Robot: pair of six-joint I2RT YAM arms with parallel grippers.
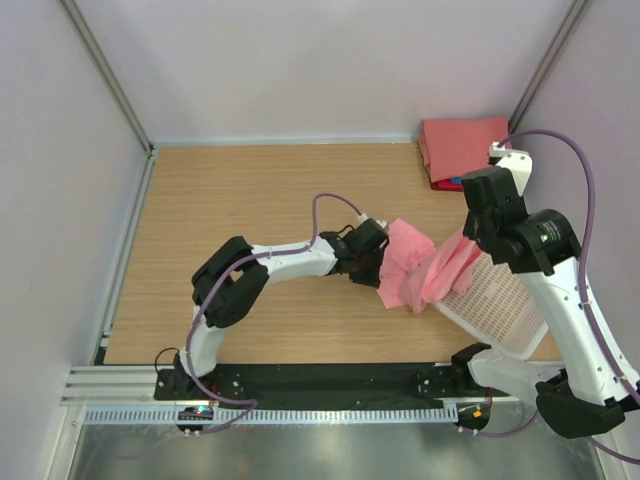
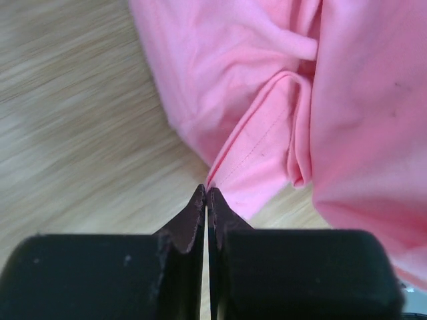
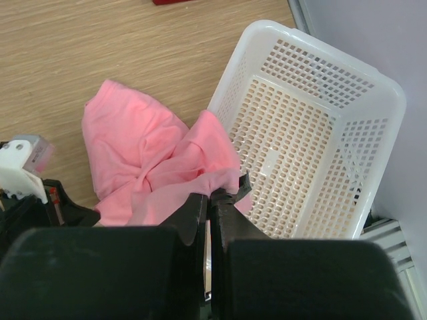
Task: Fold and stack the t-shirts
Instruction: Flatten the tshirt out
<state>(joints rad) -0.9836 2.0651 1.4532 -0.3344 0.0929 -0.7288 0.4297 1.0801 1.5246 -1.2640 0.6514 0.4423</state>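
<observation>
The left gripper (image 2: pixel 205 193) has its fingers pressed together, and the hem of the pink shirt (image 1: pixel 405 265) runs right up to the tips. It looks to be pinching that edge, though the hold is slight. The right gripper (image 3: pixel 213 193) is likewise closed, with a fold of the same shirt caught between its fingers, high up by the far corner of the basket (image 3: pixel 293 140).

The shirt hangs bunched and twisted between the two grippers, to the left of the basket. One end trails against the basket's rim and the rest is slumped on the table (image 1: pixel 230 190).

In my judgement the step in hand is getting this shirt clear of the basket and spread out, with folding not yet begun. The next move calls for drawing the two held points apart and away from the basket. That would pull the cloth flat on the bare wood.

Counted: two grippers, one loose pink shirt and one basket with nothing in it. There is also one folded stack (image 1: pixel 462 145) beyond the basket in the far corner. It has a coral top, with a red edge and a spot of blue showing beneath. How many shirts it holds cannot be told.
</observation>
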